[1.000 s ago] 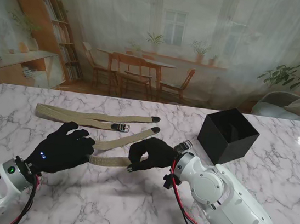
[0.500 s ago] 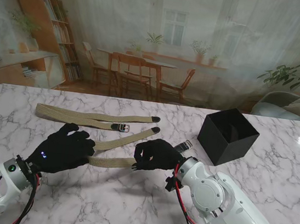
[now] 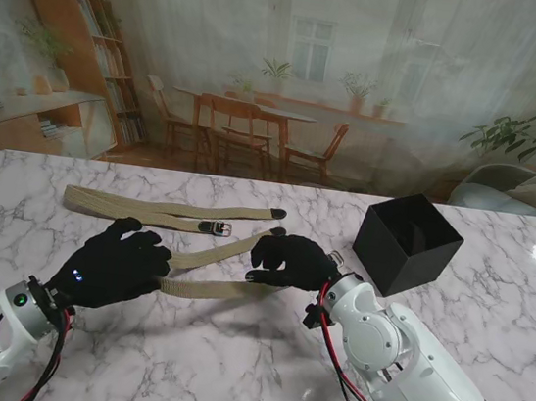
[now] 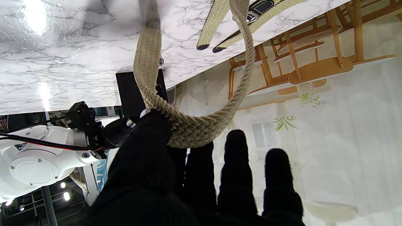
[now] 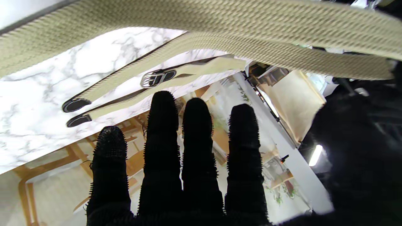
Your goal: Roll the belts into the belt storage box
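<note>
Marble, white with grey veins, is the table top [image 3: 225, 373] under me; behind it hangs a backdrop printed with a dining room. My left hand [image 3: 113, 266] holds the folded bend of a woven beige belt [image 3: 199, 287], looped over its thumb. My right hand [image 3: 288, 261] is opening beside the belt, fingers spread. Right of it stands the black storage box [image 3: 408, 243]. A second belt [image 3: 153, 211] lies farther from me.

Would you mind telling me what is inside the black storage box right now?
The black box stands open-topped; the part of its interior that shows is dark, with no belt visible. The near wall hides the bottom, so I cannot confirm it is empty.
</note>
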### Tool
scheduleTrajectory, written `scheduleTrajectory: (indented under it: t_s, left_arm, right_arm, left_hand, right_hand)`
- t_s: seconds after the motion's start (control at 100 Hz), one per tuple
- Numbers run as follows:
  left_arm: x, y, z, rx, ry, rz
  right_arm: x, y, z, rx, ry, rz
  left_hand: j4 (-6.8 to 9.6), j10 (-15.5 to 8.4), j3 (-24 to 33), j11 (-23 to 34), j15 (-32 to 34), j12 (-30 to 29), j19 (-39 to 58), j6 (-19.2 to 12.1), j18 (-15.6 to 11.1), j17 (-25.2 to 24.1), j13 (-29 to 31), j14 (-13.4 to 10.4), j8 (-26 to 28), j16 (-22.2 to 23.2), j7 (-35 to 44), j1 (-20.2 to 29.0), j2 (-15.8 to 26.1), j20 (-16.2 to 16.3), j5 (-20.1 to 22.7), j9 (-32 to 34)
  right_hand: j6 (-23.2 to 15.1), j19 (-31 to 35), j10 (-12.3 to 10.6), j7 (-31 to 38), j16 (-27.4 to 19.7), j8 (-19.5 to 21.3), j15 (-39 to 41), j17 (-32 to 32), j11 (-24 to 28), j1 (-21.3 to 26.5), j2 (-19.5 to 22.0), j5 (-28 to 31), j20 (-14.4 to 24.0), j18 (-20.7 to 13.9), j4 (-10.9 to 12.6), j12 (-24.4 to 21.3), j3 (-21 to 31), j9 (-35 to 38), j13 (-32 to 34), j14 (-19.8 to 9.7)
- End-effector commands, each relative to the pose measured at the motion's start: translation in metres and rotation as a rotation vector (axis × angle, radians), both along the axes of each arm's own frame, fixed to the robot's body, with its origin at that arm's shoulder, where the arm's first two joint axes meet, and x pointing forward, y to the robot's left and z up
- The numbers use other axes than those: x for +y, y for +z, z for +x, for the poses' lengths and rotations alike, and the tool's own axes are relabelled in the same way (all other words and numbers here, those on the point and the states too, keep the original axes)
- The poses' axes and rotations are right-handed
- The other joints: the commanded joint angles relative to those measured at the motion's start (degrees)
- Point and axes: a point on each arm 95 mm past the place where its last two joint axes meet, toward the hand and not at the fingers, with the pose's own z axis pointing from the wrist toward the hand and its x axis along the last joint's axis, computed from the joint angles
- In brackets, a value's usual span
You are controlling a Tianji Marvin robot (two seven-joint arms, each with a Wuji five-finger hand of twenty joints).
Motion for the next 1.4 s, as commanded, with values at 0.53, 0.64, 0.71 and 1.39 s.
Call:
scheduleTrajectory:
  t_s: [0.53,0.64,0.71,1.39]
  left_arm:
    - [-0.01,0.005,-0.004,-0.016,-0.039,-0.011]
    - [-0.012,0.009,-0.003,-0.028,-0.044,-0.015]
    - [-0.013,0.01,-0.002,-0.034,-0.048,-0.018]
    - [-0.016,0.015,-0.004,-0.061,-0.079,-0.034]
  right_arm:
    - [0.015,0.0,0.013,-0.005,0.13,-0.051]
    - [0.029,-0.003,0.011,0.032,0.225,-0.068]
    - [0.037,-0.005,0.009,0.048,0.282,-0.084]
    - [0.083,-0.021,0.007,0.107,0.419,-0.146]
  left_hand:
    - [-0.27,0.1,0.6,0.2,0.3,-0.4,-1.1,-0.7,1.9,-1.3,1.3,0.5,2.2,0.7,1.4,3.5,2.6,-1.1,-0.3,1.6]
    - [-0.24,0.1,0.6,0.2,0.4,-0.4,-1.1,-0.7,2.0,-1.3,1.3,0.5,2.3,0.7,1.3,3.6,2.6,-1.1,-0.3,1.6]
    - [-0.26,0.2,0.6,0.3,0.3,-0.4,-1.1,-0.6,2.1,-1.3,1.2,0.6,2.3,0.7,1.3,3.5,2.6,-1.1,-0.3,1.6]
    - [-0.29,0.0,0.5,0.3,0.3,-0.4,-1.2,-0.7,2.0,-1.4,1.3,0.4,2.4,0.7,1.3,3.4,2.6,-1.0,-0.4,1.6]
  right_hand:
    - [4.6,-8.2,7.9,-31.3,-8.8,-16.2,-12.0,-10.7,-13.9,-8.5,-4.1,-19.9,2.9,-2.6,1.6,-10.6,-3.0,-30.4,-27.3,2.6]
    - [6.6,-12.5,7.9,-34.2,-11.5,-17.5,-16.9,-12.2,-17.6,-11.3,-3.4,-21.2,2.0,-2.7,1.1,-13.8,-2.2,-33.0,-29.9,2.8]
    - [9.6,-14.7,7.9,-35.2,-12.4,-17.9,-18.6,-12.5,-18.8,-13.1,-3.0,-20.3,1.6,-2.6,0.8,-15.2,-1.7,-33.7,-30.4,2.9]
    - [9.0,-16.1,7.8,-23.2,-13.9,-2.9,-19.3,-11.3,-17.5,-5.9,-2.3,0.8,-0.1,-1.9,1.1,-17.4,-4.7,-30.2,-28.2,3.2]
